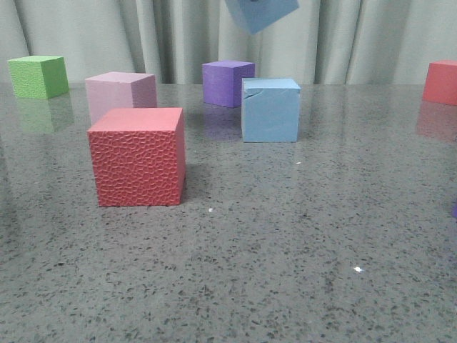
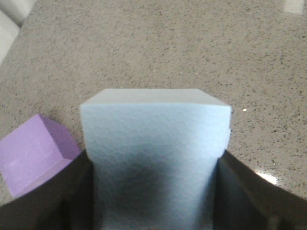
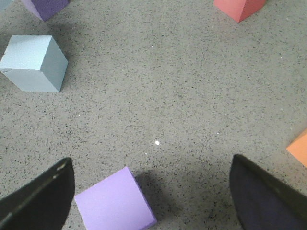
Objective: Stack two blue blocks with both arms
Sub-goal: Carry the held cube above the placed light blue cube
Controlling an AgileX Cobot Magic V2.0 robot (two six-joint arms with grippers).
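Clamping a blue block [image 2: 153, 163] between its two dark fingers [image 2: 45, 201], the left gripper [image 2: 153, 206] holds it well above the speckled table [image 2: 158, 52]; in the front view this lifted block [image 1: 260, 13] hangs tilted at the top edge, over the second blue block [image 1: 270, 110] resting on the table. A purple cube [image 2: 36, 153] lies below, just beside the left finger. The right gripper [image 3: 151, 196] hovers with jaws spread apart and empty, a lilac cube [image 3: 114, 201] near one finger [image 3: 41, 199] and the resting blue block [image 3: 34, 63] well beyond.
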